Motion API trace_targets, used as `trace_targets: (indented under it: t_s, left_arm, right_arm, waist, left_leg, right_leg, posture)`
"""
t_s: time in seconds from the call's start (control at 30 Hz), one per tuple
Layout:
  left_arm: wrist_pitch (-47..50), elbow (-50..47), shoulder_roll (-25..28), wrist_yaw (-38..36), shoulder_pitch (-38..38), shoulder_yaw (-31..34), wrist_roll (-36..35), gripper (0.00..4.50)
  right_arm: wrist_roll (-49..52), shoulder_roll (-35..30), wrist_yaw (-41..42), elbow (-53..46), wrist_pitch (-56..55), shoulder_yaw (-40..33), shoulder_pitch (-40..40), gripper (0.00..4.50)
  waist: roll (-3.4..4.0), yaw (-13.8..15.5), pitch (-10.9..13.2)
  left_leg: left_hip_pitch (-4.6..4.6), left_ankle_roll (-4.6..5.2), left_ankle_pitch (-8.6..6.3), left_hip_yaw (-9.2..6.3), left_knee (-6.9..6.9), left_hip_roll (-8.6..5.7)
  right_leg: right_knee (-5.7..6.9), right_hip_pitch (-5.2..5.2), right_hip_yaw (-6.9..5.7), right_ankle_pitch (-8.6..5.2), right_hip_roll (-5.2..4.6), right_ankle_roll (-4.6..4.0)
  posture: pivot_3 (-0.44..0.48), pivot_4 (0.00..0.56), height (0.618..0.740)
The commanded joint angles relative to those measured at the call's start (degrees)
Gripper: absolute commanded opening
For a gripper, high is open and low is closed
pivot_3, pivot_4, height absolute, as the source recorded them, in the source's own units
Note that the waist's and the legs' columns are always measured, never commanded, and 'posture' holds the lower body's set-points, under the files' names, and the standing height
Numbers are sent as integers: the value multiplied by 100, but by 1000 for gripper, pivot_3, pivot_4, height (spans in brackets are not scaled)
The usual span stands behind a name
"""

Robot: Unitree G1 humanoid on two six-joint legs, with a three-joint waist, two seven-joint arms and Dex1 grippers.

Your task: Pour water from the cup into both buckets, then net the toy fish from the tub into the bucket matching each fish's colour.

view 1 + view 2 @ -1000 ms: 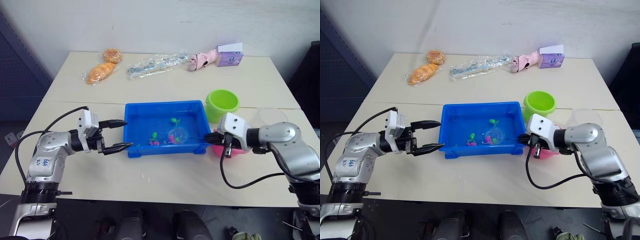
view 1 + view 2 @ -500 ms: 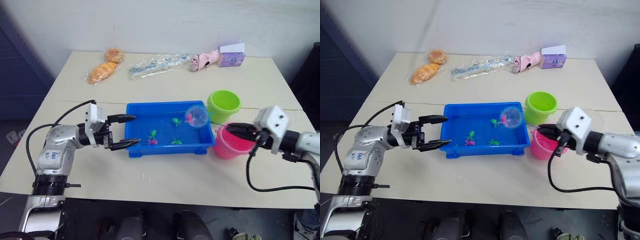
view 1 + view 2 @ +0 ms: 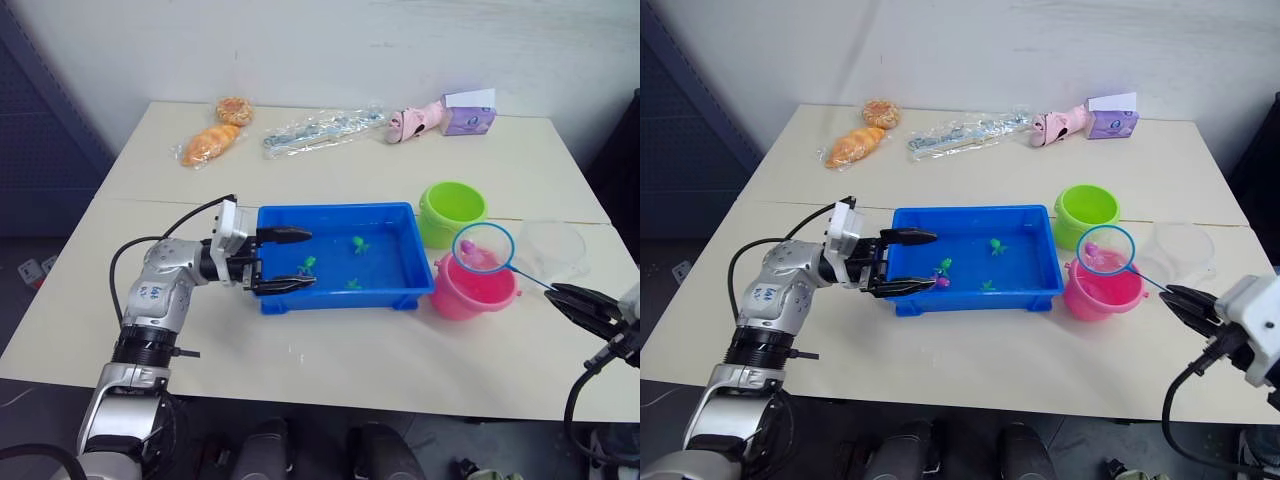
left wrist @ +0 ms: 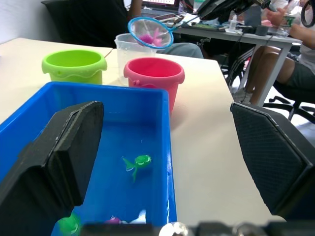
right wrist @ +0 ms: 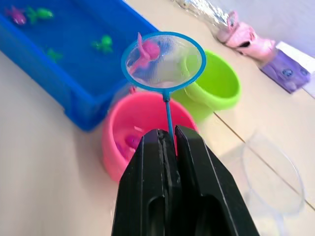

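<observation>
From the head we look down over the table [image 3: 330, 370]. Our left wrist camera sits low behind the left pincer [image 4: 162, 162], facing the tub [image 4: 162, 105]; the right one looks past the right pincer [image 5: 170, 140], sharing the pink bucket [image 5: 123, 135].

Bright blue tub [image 3: 400, 300], lime green bucket [image 3: 452, 212], pink bucket [image 3: 472, 290].
</observation>
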Motion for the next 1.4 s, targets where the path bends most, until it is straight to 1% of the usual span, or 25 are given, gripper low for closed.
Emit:
trace_targets:
  t_s: [0.03, 0.1, 0.17, 0.23, 0.37, 0.4, 0.47, 0.57, 0.6, 0.93, 1.07, 1.13, 1.27, 1.3, 1.33, 1.4]
  left_arm:
    - [-151, 88, -67, -88, -151, 0, 18, 4429]
    - [-172, 121, -94, -98, -167, -7, 32, 4429]
    - [-188, 133, -119, -98, -169, -23, 43, 4429]
    - [-202, 131, -143, -95, -165, -42, 50, 4429]
    - [-184, 67, -179, -73, -173, -44, 49, 4429]
    - [-177, 44, -175, -72, -163, -38, 48, 4429]
    - [-170, 29, -168, -72, -153, -31, 47, 4429]
    - [-160, 22, -165, -64, -148, -27, 44, 4429]
    - [-151, 6, -163, -61, -138, -29, 41, 4429]
    - [-54, -174, -164, 16, -39, -18, 9, 4429]
    - [-13, -278, -171, 43, 32, -23, -3, 4429]
    - [-3, -317, -156, 47, 64, -4, -15, 4429]
    - [49, -389, -29, 131, 162, 142, -37, 4429]
    - [69, -388, 42, 161, 198, 222, -59, 4429]
    - [81, -378, 114, 187, 236, 300, -82, 4429]
    - [88, -391, 280, 210, 348, 494, -170, 4429]
  right_arm:
    - [-715, 200, -206, 501, -1248, -104, 324, 0]
    - [-1081, 287, -273, 846, -2099, -26, 469, 0]
    - [-1702, 257, -561, 1326, -3174, 69, 546, 0]
    - [-2241, 205, -882, 1775, -3945, 186, 586, 0]
    - [-3080, 55, -1572, 2328, -5037, 321, 507, 0]
    - [-3562, -18, -1916, 2412, -5324, 294, 492, 0]
    - [-4059, -164, -2305, 2594, -5829, 320, 467, 0]
    - [-4942, -369, -3048, 2776, -6317, 267, 452, 0]
    - [-5101, -419, -3227, 2814, -6372, 271, 424, 0]
    - [-6125, -603, -4305, 2573, -6594, 273, 505, 0]
    - [-6116, -553, -4407, 2376, -6416, 399, 414, 0]
    - [-5780, -529, -4318, 2202, -6331, 427, 352, 0]
    - [-3195, -644, -3177, 1522, -5323, 1029, 438, 0]
    - [-2517, -704, -2875, 1287, -4860, 1205, 390, 0]
    - [-1822, -772, -2599, 1048, -4353, 1392, 316, 0]
    - [-969, -990, -2293, 689, -3573, 1741, -163, 0]
  waist:
    - [0, -15, 0]
    - [0, -9, 0]
    - [0, -9, 0]
    - [0, -5, 0]
    - [1, -8, 0]
    - [1, -11, 0]
    - [1, -13, 0]
    - [1, -2, 0]
    - [1, -1, 0]
    - [1, 0, 0]
    - [1, -17, 0]
    - [1, -10, 0]
    - [1, -22, 0]
    - [0, -24, 0]
    - [1, -37, 0]
    - [0, -82, 0]
  left_leg:
    - [3, -1, 1, 1, -2, 1]
    - [5, -3, 2, 3, -5, 1]
    - [6, -5, 2, 2, -7, 1]
    - [7, -5, 3, 4, -6, 1]
    - [7, -8, 4, 4, -6, 0]
    - [8, -10, 5, 5, -6, 0]
    - [10, -12, 6, 7, -6, 1]
    - [11, -16, 8, 6, -8, 1]
    - [11, -16, 8, 7, -8, 0]
    - [10, -18, 9, 6, -8, 0]
    - [11, -20, 11, 8, -8, 1]
    - [12, -22, 12, 7, -8, 2]
    - [13, -21, 12, 7, -8, 4]
    - [17, -21, 11, 7, -8, 6]
    - [20, -20, 11, 7, -8, 8]
    - [25, -18, 10, 7, -7, 11]
  right_leg:
    - [1, 1, 2, 0, 1, 0]
    - [1, -1, 3, 0, 2, 0]
    - [1, -1, 3, 0, 2, 0]
    - [0, 0, 5, -1, 2, 1]
    - [0, 0, 5, -1, 2, 1]
    - [0, -1, 6, -1, 2, 1]
    - [1, -1, 7, -1, 3, 1]
    - [0, 0, 7, -1, 3, 1]
    - [0, 0, 8, -1, 3, 1]
    - [0, 0, 8, -1, 4, 1]
    - [1, 0, 11, -1, 5, 1]
    - [1, 0, 10, -1, 7, 1]
    - [2, 3, 10, -1, 7, 1]
    - [2, 7, 10, -1, 9, 1]
    - [2, 10, 10, -1, 10, 1]
    - [4, 14, 11, -1, 10, 0]
  posture:
    - [0, 150, 740]
    - [0, 150, 740]
    - [0, 150, 740]
    - [0, 150, 740]
    - [0, 150, 740]
    - [0, 150, 740]
    - [0, 150, 740]
    - [0, 150, 740]
    - [0, 150, 740]
    - [0, 150, 740]
    - [0, 150, 740]
    - [0, 150, 740]
    - [0, 150, 740]
    - [0, 150, 740]
    - [0, 150, 740]
    - [0, 150, 740]
